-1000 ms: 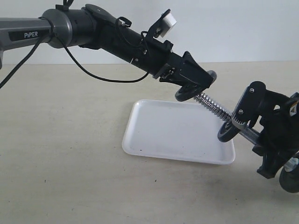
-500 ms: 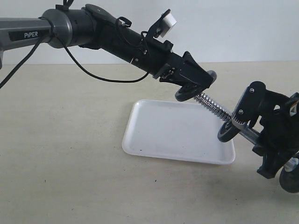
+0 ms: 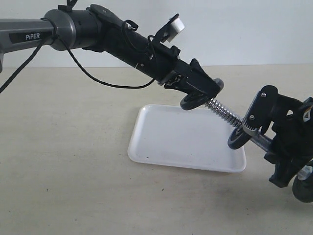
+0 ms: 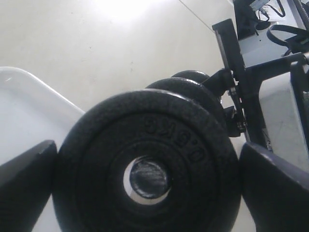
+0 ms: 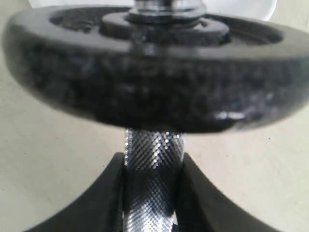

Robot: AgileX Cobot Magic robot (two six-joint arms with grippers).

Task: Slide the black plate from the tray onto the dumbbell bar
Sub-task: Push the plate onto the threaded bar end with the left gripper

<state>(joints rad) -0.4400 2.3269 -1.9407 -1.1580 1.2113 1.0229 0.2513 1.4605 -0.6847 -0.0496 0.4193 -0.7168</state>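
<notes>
My left gripper (image 3: 197, 94), spread wide and clamping the black plate (image 4: 87, 164) by its rim, has edged back slightly at the threaded tip of the dumbbell bar (image 3: 222, 113), above the tray (image 3: 161, 147). My right gripper (image 5: 152, 188) pinches the bar, so the slide-on remains.

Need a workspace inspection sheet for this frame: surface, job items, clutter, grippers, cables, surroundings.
surface: beige table, tray lying on it.
black plate: airborne at the dumbbell bar's threaded tip, hole facing it; on the thread or not, cannot tell.
tray: white, nothing in it.
dumbbell bar: tilted above the table, black disc partway along.
clutter: nothing seen.
grippers: left gripper jaws closed on the black plate's rim; right gripper jaws clamped on the bar's knurled section.
cables: black cable loops under the left arm.
surroundings: plain white wall.
</notes>
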